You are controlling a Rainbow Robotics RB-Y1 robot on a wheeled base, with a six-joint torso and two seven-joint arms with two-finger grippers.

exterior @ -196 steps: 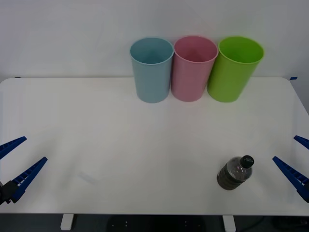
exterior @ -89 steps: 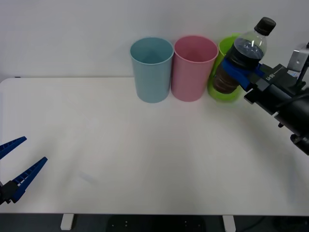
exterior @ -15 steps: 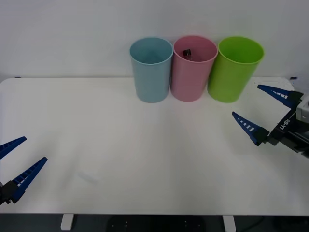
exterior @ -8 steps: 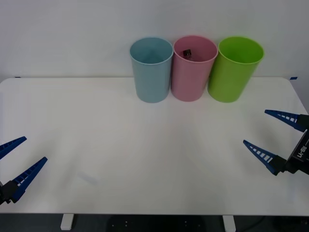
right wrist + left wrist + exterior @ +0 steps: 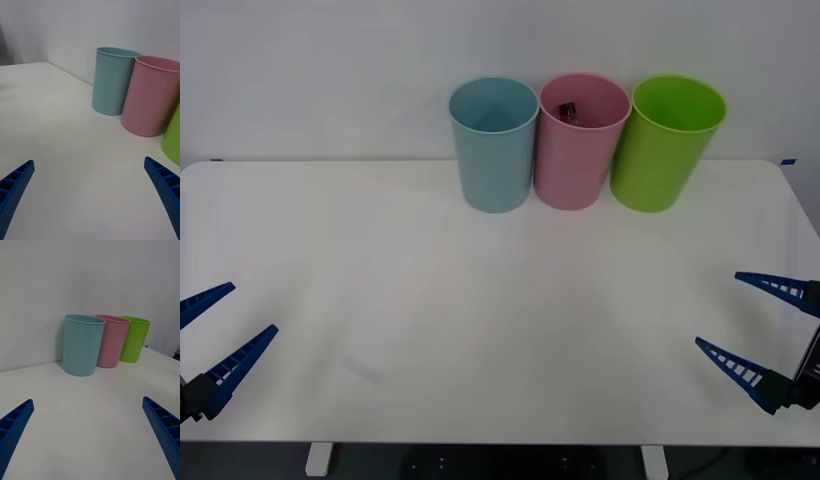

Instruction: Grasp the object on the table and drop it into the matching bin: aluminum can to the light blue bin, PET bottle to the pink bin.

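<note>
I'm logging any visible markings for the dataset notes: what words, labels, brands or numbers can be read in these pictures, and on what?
None can be read: the light blue bin, the pink bin, the lime green bin and the table are plain. The left gripper and right gripper carry no readable marking. The bottle cap in the pink bin is too small to tell.

Three bins stand in a row at the upper middle of the front view: one light blue bin [image 5: 494, 145], one pink bin [image 5: 582, 150], one green bin [image 5: 668, 145]. One bottle [image 5: 567, 109] shows inside the pink one. There is one table [image 5: 480, 320].
</note>
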